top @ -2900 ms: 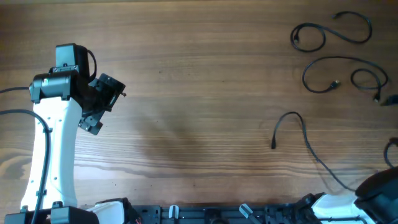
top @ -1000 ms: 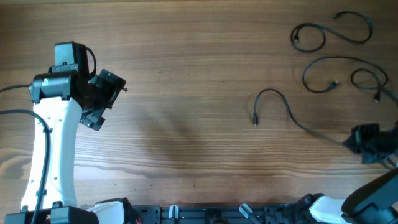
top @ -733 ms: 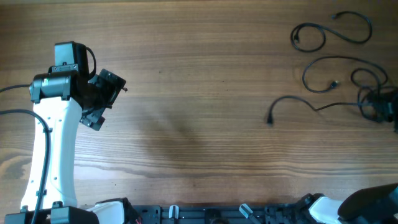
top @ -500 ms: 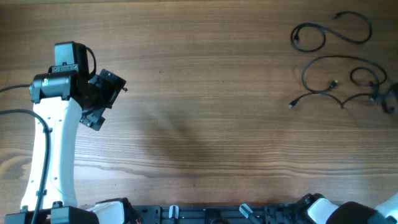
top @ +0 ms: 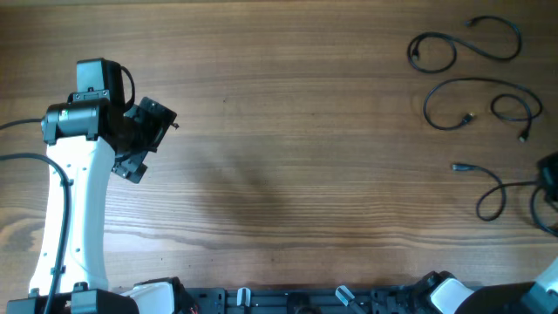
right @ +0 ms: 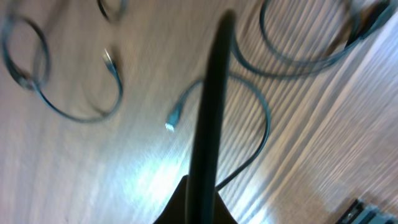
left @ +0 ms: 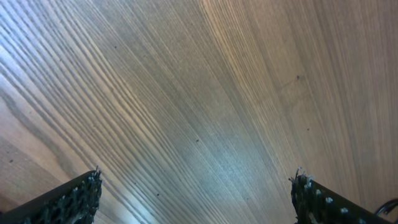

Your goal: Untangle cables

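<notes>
Three thin black cables lie apart at the table's right end. One cable (top: 466, 44) is at the far corner and a second cable (top: 475, 103) loops just below it. A third cable (top: 493, 196) trails from its plug rightward to my right gripper (top: 549, 174) at the right edge. In the blurred right wrist view my right gripper (right: 199, 202) is shut, and a dark cord runs up from it over that cable's loop (right: 264, 127). My left gripper (top: 139, 139) hangs far left; in its wrist view the left gripper (left: 196, 199) is open over bare wood.
The left arm's white link (top: 74, 218) stretches from the front edge, with thicker black wires (top: 17, 157) beside it. A black rail (top: 288, 301) runs along the table's front edge. The wooden table (top: 279, 131) spans the view.
My right gripper has swung up and out to the right edge, dragging the third cable; its plug end slid right, from mid-table toward the other two cables. The left arm has not moved.
</notes>
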